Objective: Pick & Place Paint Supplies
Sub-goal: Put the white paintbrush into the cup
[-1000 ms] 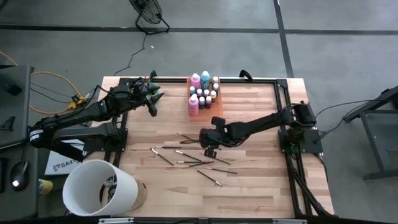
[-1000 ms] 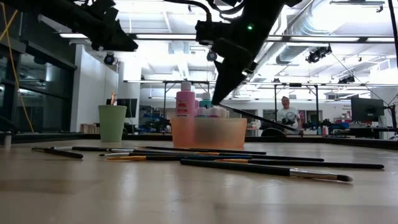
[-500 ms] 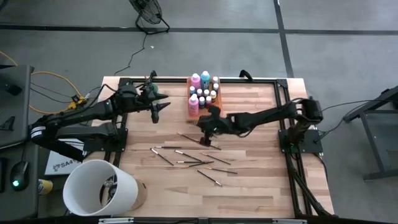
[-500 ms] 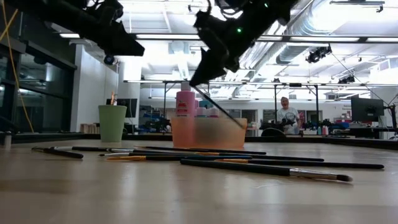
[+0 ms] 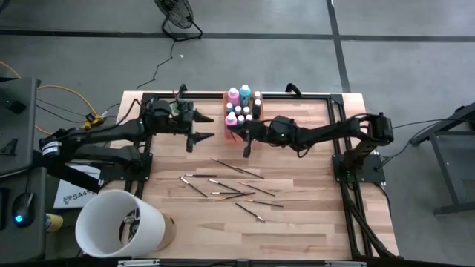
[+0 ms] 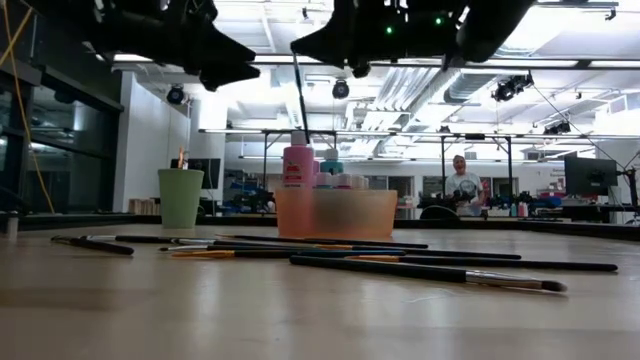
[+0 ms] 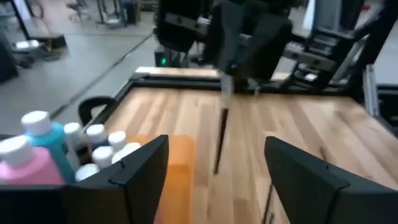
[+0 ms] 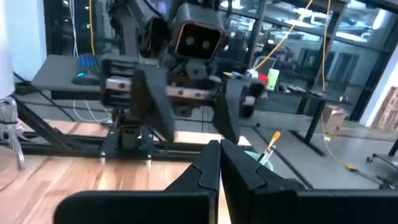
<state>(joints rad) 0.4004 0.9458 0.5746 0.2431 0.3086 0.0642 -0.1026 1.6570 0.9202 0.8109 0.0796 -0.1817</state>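
Right gripper, pinched on a brush hanging mid-frame beside the tray, faces the wide-open left gripper; a misaligned handover could drop it.

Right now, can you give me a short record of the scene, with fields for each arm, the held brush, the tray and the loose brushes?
orange tray: holds pink, teal and small pale-capped bottles
left arm: beside the tray, jaws open, holding nothing
right arm: raised beside the tray, jaws shut on a brush
held brush: hangs down between the two arms
loose brushes: lying flat on the table
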